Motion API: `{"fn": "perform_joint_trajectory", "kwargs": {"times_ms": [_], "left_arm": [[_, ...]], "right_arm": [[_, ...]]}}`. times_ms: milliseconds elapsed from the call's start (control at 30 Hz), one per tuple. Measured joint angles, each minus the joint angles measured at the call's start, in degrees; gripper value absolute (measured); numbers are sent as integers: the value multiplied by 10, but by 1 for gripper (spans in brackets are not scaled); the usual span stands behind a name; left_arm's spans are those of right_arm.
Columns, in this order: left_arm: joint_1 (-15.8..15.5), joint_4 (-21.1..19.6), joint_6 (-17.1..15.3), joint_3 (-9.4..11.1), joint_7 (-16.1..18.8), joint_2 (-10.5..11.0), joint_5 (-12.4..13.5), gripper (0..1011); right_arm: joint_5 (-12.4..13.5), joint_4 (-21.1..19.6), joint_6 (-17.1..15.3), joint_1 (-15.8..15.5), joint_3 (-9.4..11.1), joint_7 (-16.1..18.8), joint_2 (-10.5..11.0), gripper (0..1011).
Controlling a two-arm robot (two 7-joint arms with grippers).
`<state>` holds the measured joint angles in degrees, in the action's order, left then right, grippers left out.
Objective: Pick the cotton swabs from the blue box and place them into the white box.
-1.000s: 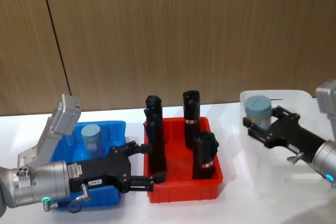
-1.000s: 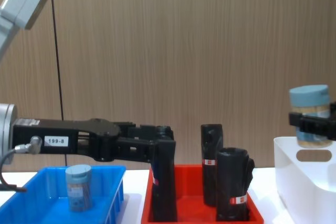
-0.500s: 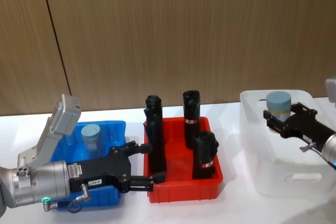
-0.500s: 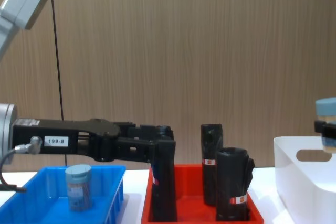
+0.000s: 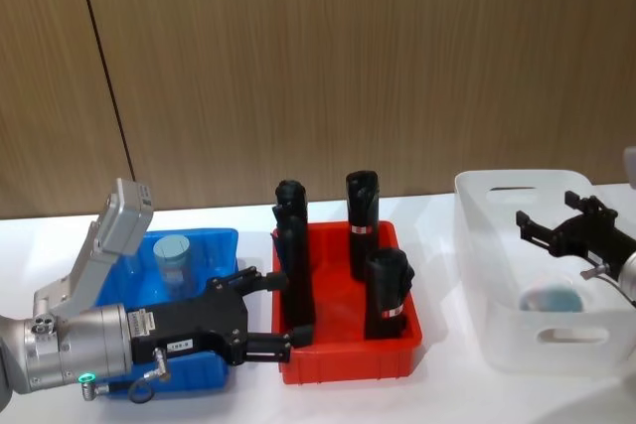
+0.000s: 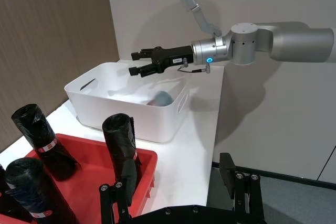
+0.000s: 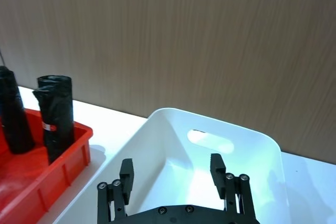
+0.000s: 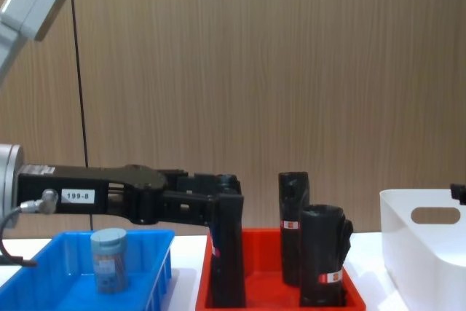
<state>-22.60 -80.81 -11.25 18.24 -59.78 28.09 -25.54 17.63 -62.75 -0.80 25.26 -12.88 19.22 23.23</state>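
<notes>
My right gripper (image 5: pixel 545 210) hung apart above the white plastic bin (image 5: pixel 497 330), frame right; left gripper (image 5: pixel 283 313) (apart too) risked clipping tall black rolls (image 5: pixel 388 290).

Left pincer (image 5: pixel 284 313) parted, right pincer (image 5: pixel 544 209) parted

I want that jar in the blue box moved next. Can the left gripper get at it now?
Probably yes: the jar stands upright in the blue box, nothing over it, and the open left gripper hovers close by.
</notes>
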Motion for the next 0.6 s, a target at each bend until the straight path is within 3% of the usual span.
{"fn": "perform_joint_trajectory", "kwargs": {"times_ms": [167,433,600], "left_arm": [[0,0,0,0,0,0,0,1000],[1,-1,1,1,6,-1,1,1000],[5,-7,5,4,32,-3,7,1000]], "right_arm": [[-3,19,5,9,1,-3,-3,997],[-3,14,6,6,1,-6,-4,1001],[-3,-12,5,-12,1,-16,-6,1002]]}}
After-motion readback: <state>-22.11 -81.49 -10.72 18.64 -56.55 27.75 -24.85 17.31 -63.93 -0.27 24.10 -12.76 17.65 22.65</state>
